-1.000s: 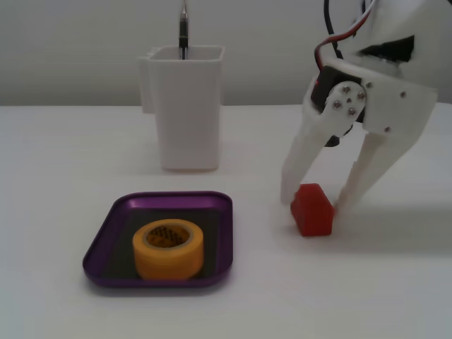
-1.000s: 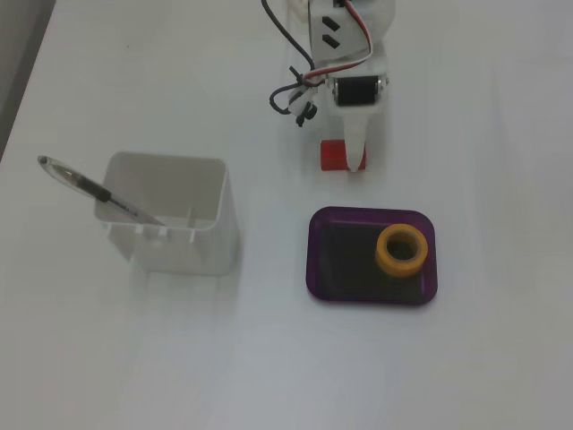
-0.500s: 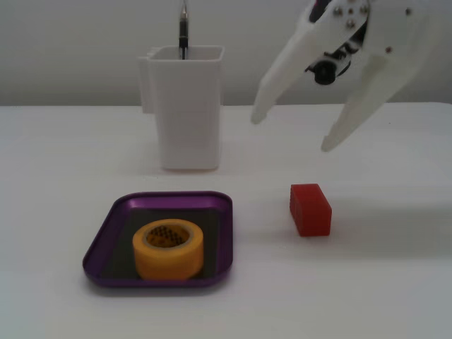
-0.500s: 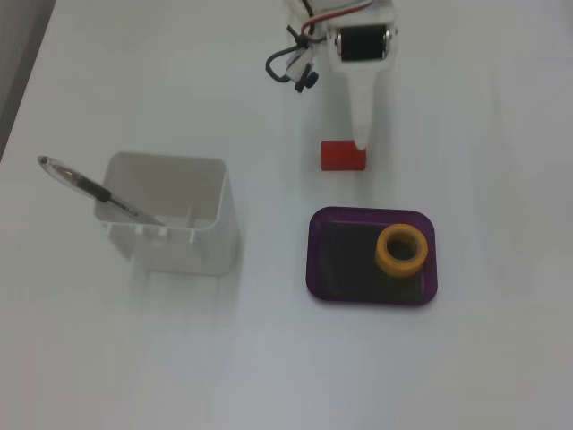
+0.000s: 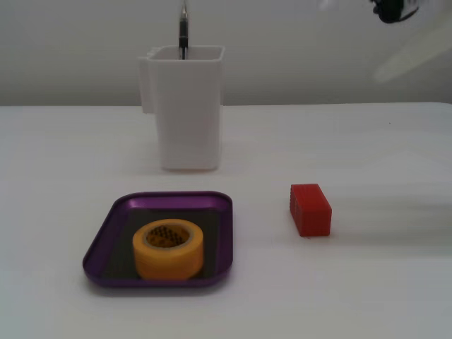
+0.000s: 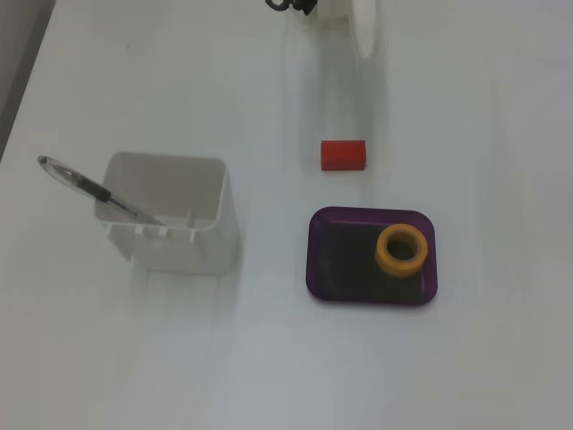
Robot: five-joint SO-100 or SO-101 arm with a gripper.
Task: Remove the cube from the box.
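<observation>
The red cube (image 5: 310, 210) lies on the white table, to the right of the purple box (image 5: 169, 197) and well outside it. In the view from above, the cube (image 6: 344, 154) sits just above the box (image 6: 315, 244). My gripper (image 5: 349, 39) is high at the top right, blurred, its white fingers spread apart with nothing between them. Only one finger tip of the gripper (image 6: 363, 45) shows at the top edge from above, far from the cube.
A yellow tape roll (image 5: 168, 248) rests inside the box, also visible as the roll (image 6: 401, 250) from above. A tall white container (image 5: 185, 106) with a pen (image 5: 183, 28) stands behind the box, and the container (image 6: 170, 215) is left of it from above.
The gripper opened off the cube, left it on the table and rose up and away toward the frame edge. The cube, box and tape roll have stayed put.
</observation>
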